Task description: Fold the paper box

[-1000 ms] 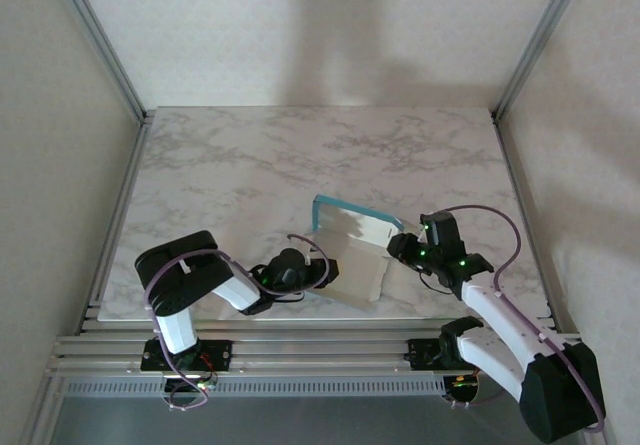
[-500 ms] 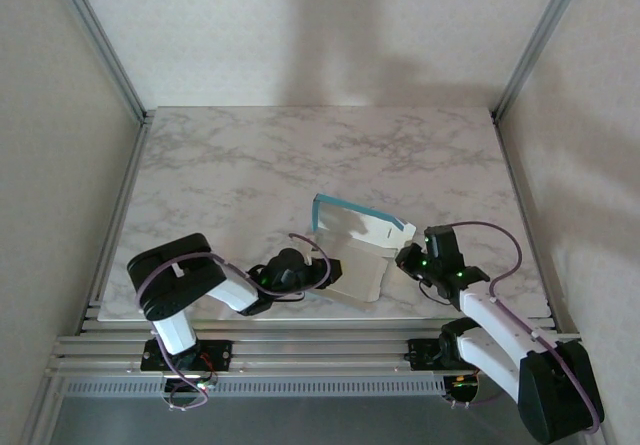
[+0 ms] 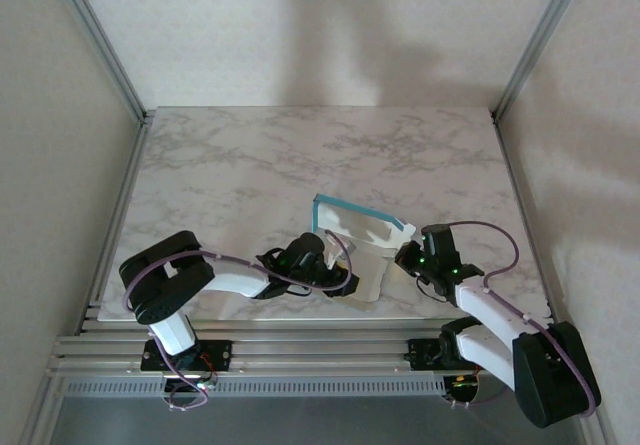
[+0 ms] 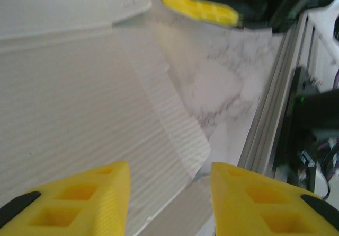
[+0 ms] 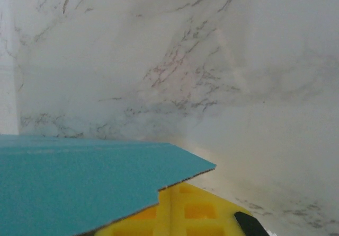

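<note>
Reaches farther right than before with left tool point(image 4: 168, 185) spread over pale inside of paper box point(image 3: 366, 263), near surface point(image 3: 250, 165) front; pinches its turquoise edge with right tool point(image 3: 405, 255), one finger hidden by card

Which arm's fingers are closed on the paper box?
The right arm's fingers, pinching the paper box's turquoise flap; the left fingers stand apart above its white face.

White marble tabletop point(image 3: 250, 155), aluminium rails point(image 3: 320, 350) along near edge
</note>
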